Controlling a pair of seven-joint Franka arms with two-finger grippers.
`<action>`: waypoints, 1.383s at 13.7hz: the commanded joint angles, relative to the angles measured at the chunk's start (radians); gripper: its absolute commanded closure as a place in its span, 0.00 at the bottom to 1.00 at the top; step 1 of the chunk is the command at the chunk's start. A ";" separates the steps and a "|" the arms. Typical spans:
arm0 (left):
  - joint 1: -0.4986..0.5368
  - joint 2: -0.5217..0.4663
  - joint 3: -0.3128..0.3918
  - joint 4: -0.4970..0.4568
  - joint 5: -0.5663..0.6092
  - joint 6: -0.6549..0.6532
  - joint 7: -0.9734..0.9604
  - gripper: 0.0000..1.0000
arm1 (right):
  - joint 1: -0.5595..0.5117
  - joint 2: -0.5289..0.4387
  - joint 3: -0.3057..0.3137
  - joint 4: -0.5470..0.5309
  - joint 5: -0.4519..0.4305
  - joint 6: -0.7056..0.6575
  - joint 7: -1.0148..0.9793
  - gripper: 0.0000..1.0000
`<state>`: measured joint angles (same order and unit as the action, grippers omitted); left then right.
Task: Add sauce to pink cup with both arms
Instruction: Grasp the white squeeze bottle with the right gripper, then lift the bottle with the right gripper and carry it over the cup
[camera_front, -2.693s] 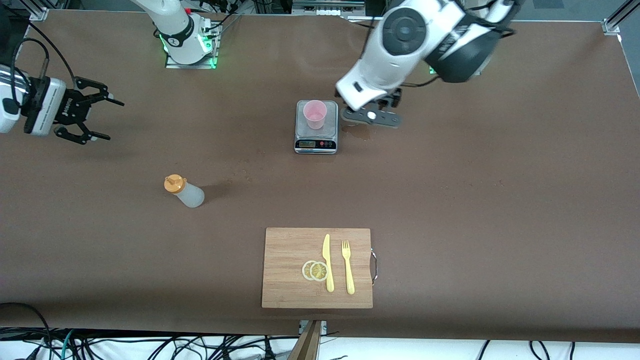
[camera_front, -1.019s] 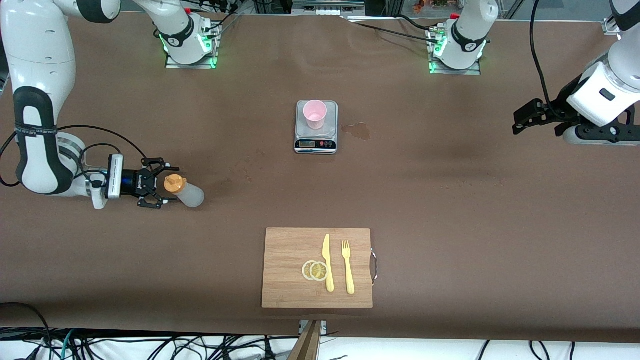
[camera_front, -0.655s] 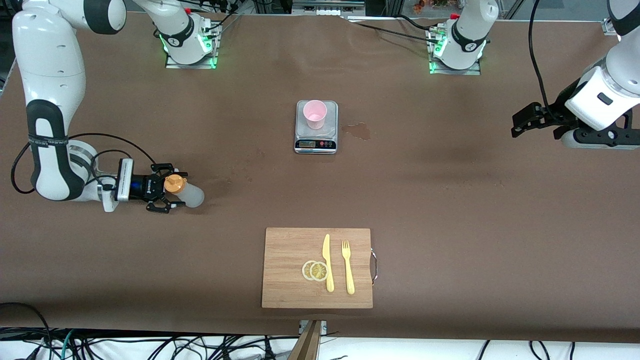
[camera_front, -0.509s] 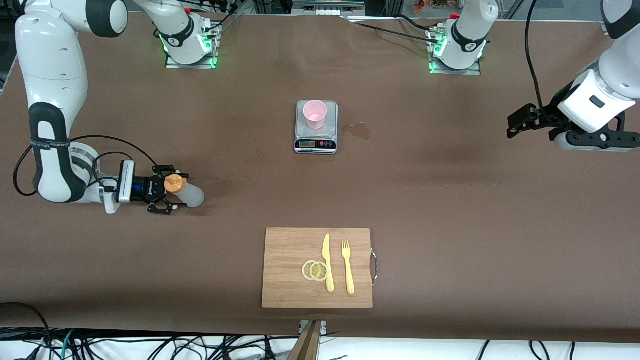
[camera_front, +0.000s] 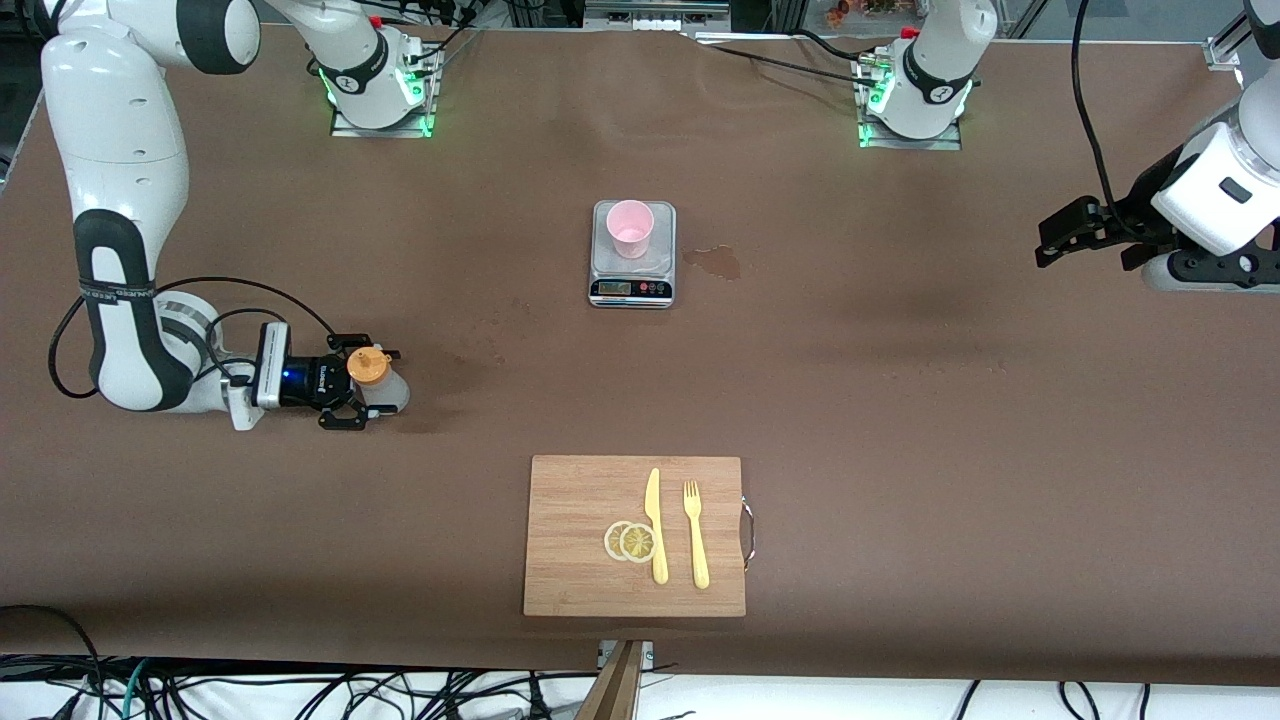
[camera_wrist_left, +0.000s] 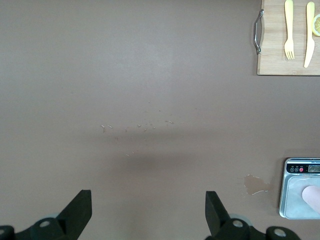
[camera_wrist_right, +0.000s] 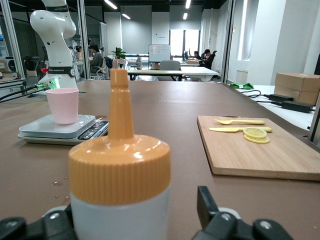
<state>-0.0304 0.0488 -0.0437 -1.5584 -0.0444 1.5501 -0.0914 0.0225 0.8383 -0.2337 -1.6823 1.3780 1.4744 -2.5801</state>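
The right pincer (camera_front: 358, 388) was held above the surface (camera_front: 900, 420) at the right arm's end, its fingers released and spread to either side of the sauce (camera_front: 378, 383), one finger on each flank of the bottle but not yet squeezing it as far as the front view showed. In the right wrist view the sauce (camera_wrist_right: 119, 195) filled the space between the fingers, standing upright with its orange nozzle pointing up and its cap level with the camera. The risk from there, as I judged it, was a bad closing: the body is soft and translucent, so a grip too high, near the cap, could slip off the rim, and a hard grip on the body could squirt sauce out before the bottle reached the cup. A push from one finger ahead of the other could also tip it over. The cup (camera_front: 631, 228) stood upright on the scale (camera_front: 632, 255), well apart from the sauce, farther from the front camera and toward the left arm's end; a small wet stain (camera_front: 713, 262) lay just beside the scale. Nearer the front camera than the scale lay the board (camera_front: 580, 560) with knife (camera_front: 655, 525), fork (camera_front: 695, 534) and lemon slices (camera_front: 630, 541). The left pincer (camera_front: 1062, 232) hung released over bare surface at the left arm's end, well apart from the scale, waiting.
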 joint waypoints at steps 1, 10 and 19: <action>0.004 0.017 -0.001 0.040 -0.008 -0.025 0.016 0.00 | -0.018 0.024 0.011 0.009 0.019 -0.049 -0.038 0.42; -0.002 0.033 -0.007 0.041 -0.050 -0.027 0.019 0.00 | 0.031 -0.282 0.011 -0.087 -0.245 0.079 0.357 0.94; -0.010 0.014 -0.039 0.041 -0.052 -0.119 0.018 0.00 | 0.282 -0.717 0.010 -0.353 -0.626 0.412 0.842 0.94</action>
<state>-0.0390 0.0637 -0.0843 -1.5390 -0.0838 1.4589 -0.0901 0.2558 0.1949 -0.2220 -1.9734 0.8147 1.8398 -1.8260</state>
